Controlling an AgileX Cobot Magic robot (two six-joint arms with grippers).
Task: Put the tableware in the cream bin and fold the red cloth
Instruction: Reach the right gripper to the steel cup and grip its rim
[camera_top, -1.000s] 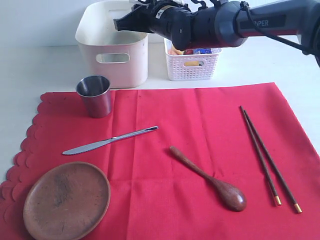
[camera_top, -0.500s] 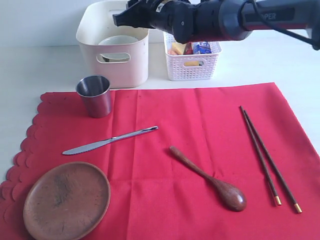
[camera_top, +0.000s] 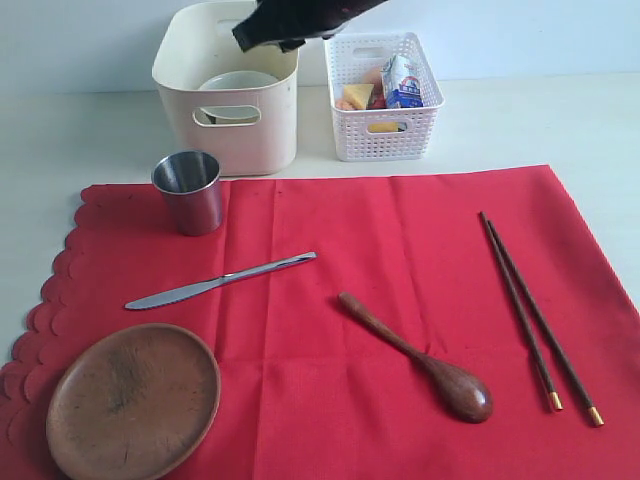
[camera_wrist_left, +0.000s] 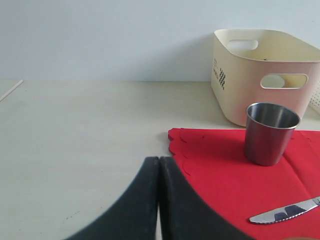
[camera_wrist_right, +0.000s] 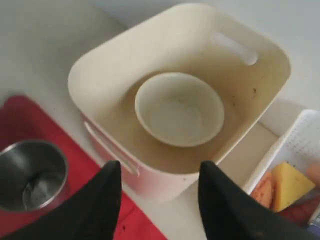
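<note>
Exterior view: your right gripper (camera_top: 265, 38) is over the cream bin (camera_top: 225, 135), which holds the white bowl (camera_top: 237, 80). The steel cup (camera_top: 188, 190), butter knife (camera_top: 220, 280), wooden plate (camera_top: 133, 400), spoon (camera_top: 420, 358) and chopsticks (camera_top: 535, 315) lie on the flat red cloth (camera_top: 400, 240).
Left wrist view: your left gripper (camera_wrist_left: 159, 200) has its jaws pressed together and is empty.
Right wrist view: the right gripper's fingers stand apart and hold nothing.

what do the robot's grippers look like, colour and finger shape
Both are plain matte black. The left gripper has smooth fingers that curve and taper to narrow tips. The right gripper has fingers of the same shape. No cables or markings show on either.
</note>
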